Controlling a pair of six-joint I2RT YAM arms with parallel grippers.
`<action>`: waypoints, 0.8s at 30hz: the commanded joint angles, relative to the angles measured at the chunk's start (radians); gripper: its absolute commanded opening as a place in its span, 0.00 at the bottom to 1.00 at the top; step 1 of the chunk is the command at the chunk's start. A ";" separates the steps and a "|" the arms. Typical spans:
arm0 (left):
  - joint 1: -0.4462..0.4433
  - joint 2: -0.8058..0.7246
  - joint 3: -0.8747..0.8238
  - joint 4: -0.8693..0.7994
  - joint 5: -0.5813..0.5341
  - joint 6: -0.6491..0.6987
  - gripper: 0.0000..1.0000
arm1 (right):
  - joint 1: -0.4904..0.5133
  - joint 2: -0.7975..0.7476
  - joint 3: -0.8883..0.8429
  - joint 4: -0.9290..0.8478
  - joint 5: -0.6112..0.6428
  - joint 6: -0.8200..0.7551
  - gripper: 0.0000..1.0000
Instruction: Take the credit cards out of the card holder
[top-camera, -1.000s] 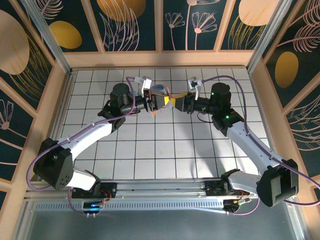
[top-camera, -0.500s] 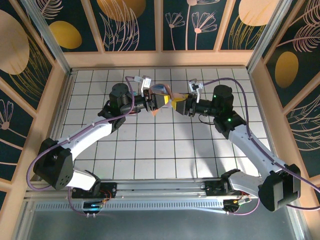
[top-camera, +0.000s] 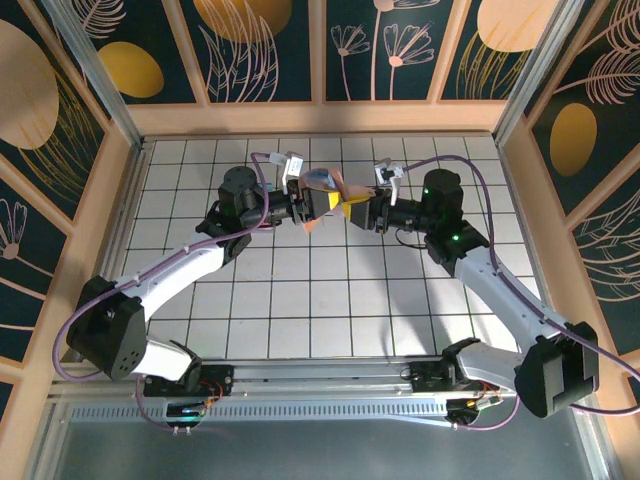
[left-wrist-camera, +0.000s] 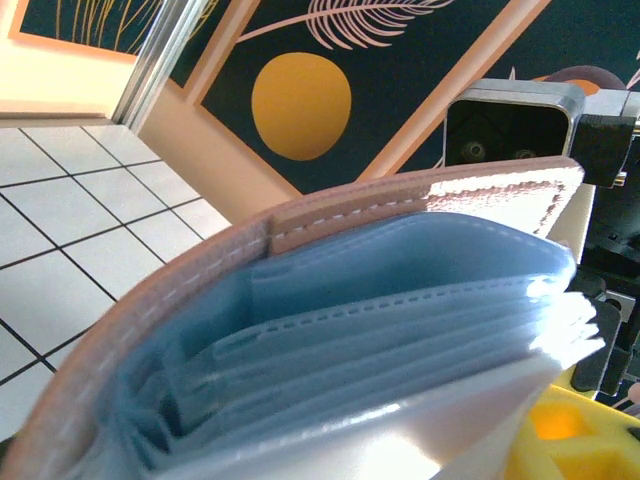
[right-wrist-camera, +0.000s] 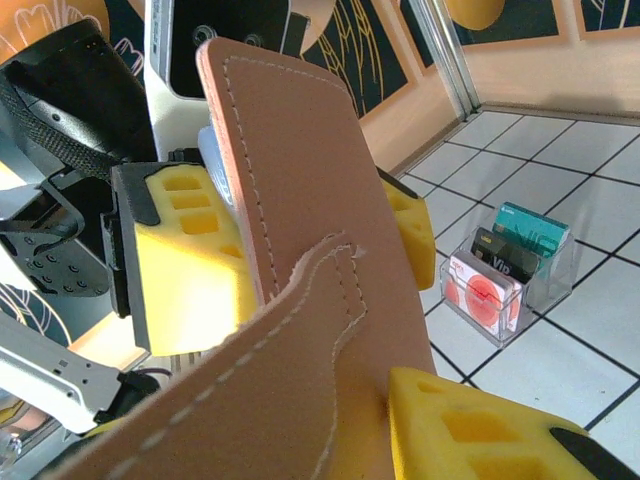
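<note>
The card holder (right-wrist-camera: 300, 190) is hanging between both pincers, well above the worktop (top-camera: 330, 290). The left pincer (top-camera: 322, 205) is clamping its body as an anchor; the right pincer (top-camera: 358, 210) is seemingly pinching the outer flap (right-wrist-camera: 230, 400), likely holding it open so the blue pockets (left-wrist-camera: 380, 330) are showing.

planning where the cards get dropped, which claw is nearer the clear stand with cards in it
Left. The left claw, clamped on the card holder, seems to sit high above the clear stand and off to one side; the right claw meets the holder's flap from the far side, farther from the stand.
</note>
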 joint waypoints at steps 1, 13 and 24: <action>-0.002 -0.029 -0.002 0.074 0.028 -0.021 0.38 | 0.010 0.007 -0.001 -0.009 0.010 -0.020 0.34; -0.002 -0.029 -0.004 0.073 0.044 -0.018 0.47 | 0.009 0.022 0.011 -0.005 0.028 -0.012 0.13; -0.003 -0.066 -0.035 0.036 0.018 0.021 0.74 | -0.001 -0.010 0.003 0.015 0.075 0.021 0.00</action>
